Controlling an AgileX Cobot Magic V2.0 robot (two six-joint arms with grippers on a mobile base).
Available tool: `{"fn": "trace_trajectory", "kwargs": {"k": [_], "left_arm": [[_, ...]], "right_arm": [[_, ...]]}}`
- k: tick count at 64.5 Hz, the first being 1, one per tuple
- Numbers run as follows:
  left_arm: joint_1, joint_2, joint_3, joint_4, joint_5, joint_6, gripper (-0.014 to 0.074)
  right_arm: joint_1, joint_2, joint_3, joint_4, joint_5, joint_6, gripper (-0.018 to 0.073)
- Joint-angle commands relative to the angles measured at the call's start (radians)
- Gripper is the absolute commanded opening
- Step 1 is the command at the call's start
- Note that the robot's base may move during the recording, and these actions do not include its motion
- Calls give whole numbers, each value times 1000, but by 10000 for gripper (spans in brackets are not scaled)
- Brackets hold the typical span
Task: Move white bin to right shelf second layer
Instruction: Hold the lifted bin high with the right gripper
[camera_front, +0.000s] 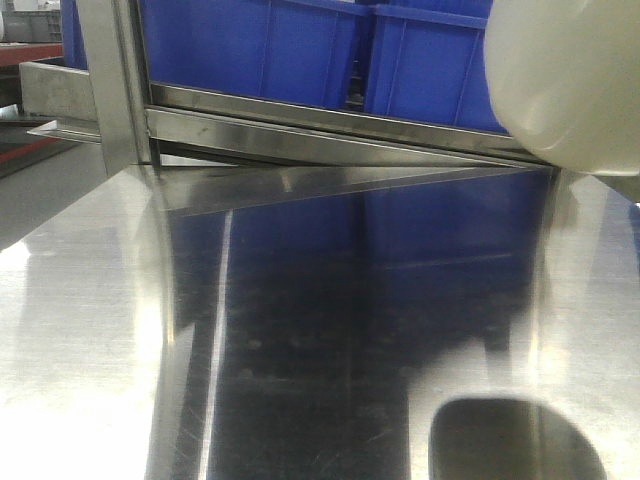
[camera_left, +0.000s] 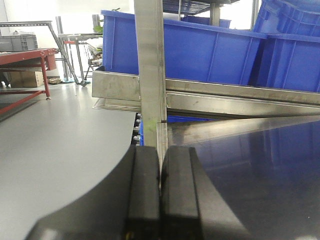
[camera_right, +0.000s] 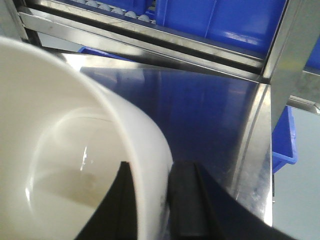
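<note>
The white bin (camera_front: 570, 80) hangs at the top right of the front view, off the steel tabletop (camera_front: 90, 330). In the right wrist view its open mouth and glossy inside (camera_right: 60, 125) fill the left side. My right gripper (camera_right: 150, 165) is shut on its wall, one finger inside and one outside. Behind the bin runs the right shelf second layer (camera_right: 150, 45), a steel front rail with small white rollers (camera_right: 115, 10) above it. My left gripper (camera_left: 160, 150) is shut with nothing in it, low over the table's left edge and facing a rack post (camera_left: 150, 75).
Large blue crates (camera_front: 260, 45) (camera_left: 200, 50) (camera_right: 240, 20) sit on the rack level behind the table. Steel uprights stand at the table's back corners (camera_front: 115, 80) (camera_right: 290, 55). Another blue crate (camera_right: 287, 140) sits lower, past the table's right edge. A red-framed bench (camera_left: 25, 55) stands far left across grey floor.
</note>
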Motion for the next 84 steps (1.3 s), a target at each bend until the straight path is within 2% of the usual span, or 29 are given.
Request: {"fn": "trace_trajectory", "kwargs": {"k": [1, 84], "left_arm": [[0, -13, 33, -5, -87, -7, 85], [0, -13, 33, -5, -87, -7, 85]], "right_arm": [[-7, -10, -34, -3, -103, 0, 56], [-7, -10, -34, -3, -103, 0, 56]]}}
